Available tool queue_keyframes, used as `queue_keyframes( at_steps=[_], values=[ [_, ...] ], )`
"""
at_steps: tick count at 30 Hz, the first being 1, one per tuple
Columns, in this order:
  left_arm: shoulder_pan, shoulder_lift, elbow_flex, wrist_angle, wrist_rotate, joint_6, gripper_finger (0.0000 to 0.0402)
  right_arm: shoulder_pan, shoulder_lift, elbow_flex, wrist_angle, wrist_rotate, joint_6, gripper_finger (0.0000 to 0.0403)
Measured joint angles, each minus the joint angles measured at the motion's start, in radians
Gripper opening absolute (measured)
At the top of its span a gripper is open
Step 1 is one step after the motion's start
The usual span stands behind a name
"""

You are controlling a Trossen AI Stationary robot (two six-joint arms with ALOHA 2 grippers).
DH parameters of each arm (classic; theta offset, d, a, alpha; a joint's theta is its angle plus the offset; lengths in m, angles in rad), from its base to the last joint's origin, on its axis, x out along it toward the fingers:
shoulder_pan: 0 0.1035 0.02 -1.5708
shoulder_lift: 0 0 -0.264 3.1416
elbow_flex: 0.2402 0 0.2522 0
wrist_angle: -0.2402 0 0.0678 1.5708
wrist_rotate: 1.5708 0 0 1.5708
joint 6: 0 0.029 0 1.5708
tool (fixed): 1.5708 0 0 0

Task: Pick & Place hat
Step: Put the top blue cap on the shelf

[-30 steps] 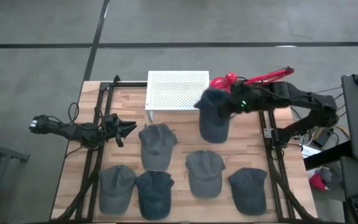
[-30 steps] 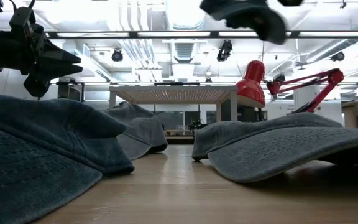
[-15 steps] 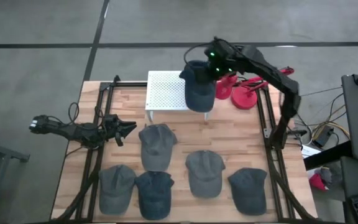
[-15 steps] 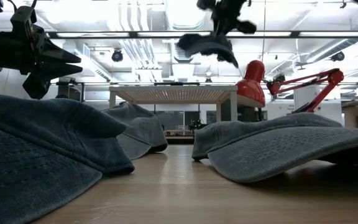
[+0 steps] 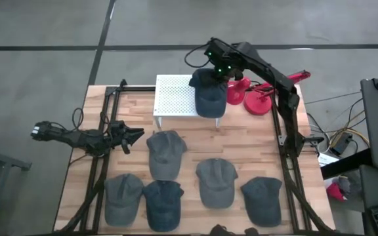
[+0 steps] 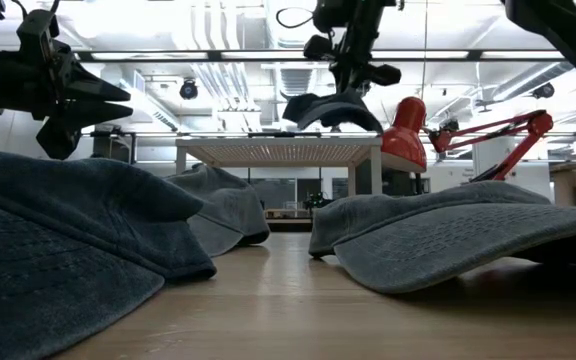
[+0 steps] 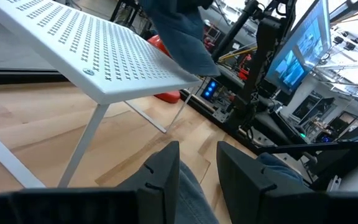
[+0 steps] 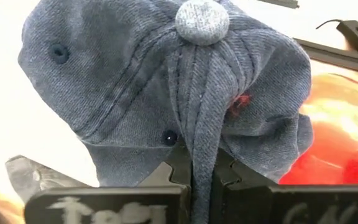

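Held cap [image 5: 209, 94] hangs from the right gripper [image 5: 216, 68] over the right end of the white rack [image 5: 176, 96], the perforated stand at the table's far edge; low view shows it just above the rack top, brim toward the front. Right wrist view: fingers pinched tight on a fold of crown fabric [image 8: 199, 163] just below the top button [image 8: 202, 20].

Risks, as judgement:
- cap sits at the rack's right edge, partly past it in the high view; let go here and it may tip off toward the red lamp [image 5: 252, 97].
- grip is only a thin pinch of cloth, so it could slip out or swing as the arm moves.
- soft denim will slump on release, brim may drag it over the edge.
- lamp base is near, arm or cap could snag it.

Left gripper [image 5: 135, 135] waits at the table's left side, raised, pointing inward; fingers slightly apart, holding nothing, seen in its wrist view [image 7: 194, 168].

Five more caps [image 5: 166, 153] lie in two rows on the wooden table [image 5: 248, 141] in front of the rack, well apart from the held one.

Writing: none readable on cap, rack or lamp. Monitors in the room behind are lit, text too small to tell.
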Motion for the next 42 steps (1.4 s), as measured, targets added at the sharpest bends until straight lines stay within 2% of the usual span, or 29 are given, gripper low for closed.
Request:
queue_keyframes(
  at_steps=[26, 42],
  values=[
    [0.000, 0.000, 0.000, -0.001, 0.000, 0.001, 0.0108, -0.013, 0.032, -0.001, 0.023, 0.001, -0.046, 0.0009],
    [0.000, 0.000, 0.000, -0.001, 0.000, 0.001, 0.0108, -0.012, 0.032, -0.001, 0.023, 0.002, -0.057, 0.0072]
  ],
)
